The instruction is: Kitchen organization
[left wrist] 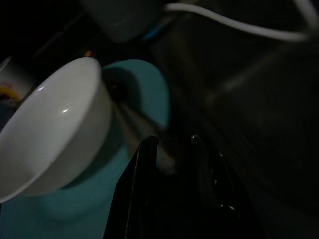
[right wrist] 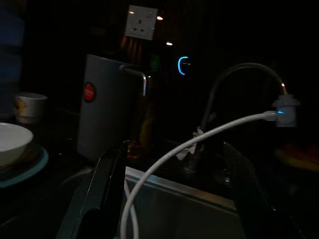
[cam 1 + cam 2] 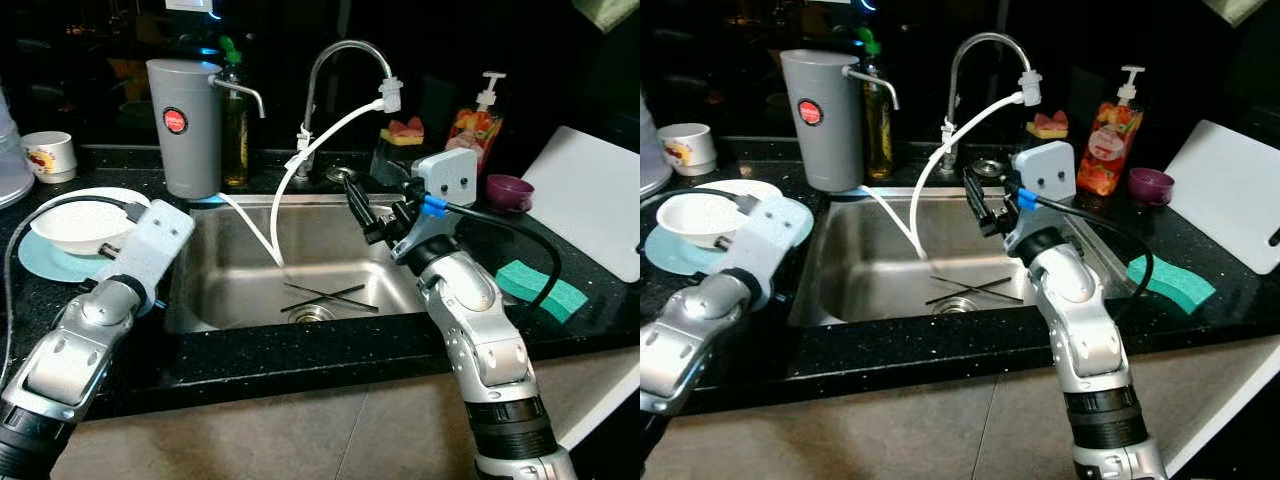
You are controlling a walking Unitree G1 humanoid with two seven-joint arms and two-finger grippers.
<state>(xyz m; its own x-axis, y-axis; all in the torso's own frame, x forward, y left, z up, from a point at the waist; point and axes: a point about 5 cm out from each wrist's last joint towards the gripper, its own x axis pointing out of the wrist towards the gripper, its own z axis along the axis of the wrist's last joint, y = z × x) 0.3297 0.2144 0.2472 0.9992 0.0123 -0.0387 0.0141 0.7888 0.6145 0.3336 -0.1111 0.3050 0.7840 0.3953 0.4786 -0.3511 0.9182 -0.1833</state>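
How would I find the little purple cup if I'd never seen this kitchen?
Start at the steel sink and look along the black counter on the robot's right. Behind the green sponge, between the soap pump bottle and the white cutting board, sits the small purple cup. Nothing else there is purple.

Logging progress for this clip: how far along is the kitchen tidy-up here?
Early, by the look of it. Nothing looks put away: chopsticks lie in the sink, the green sponge on the counter. In hand: the left gripper is at the white bowl on the teal plate; the right gripper hovers open over the sink, empty.
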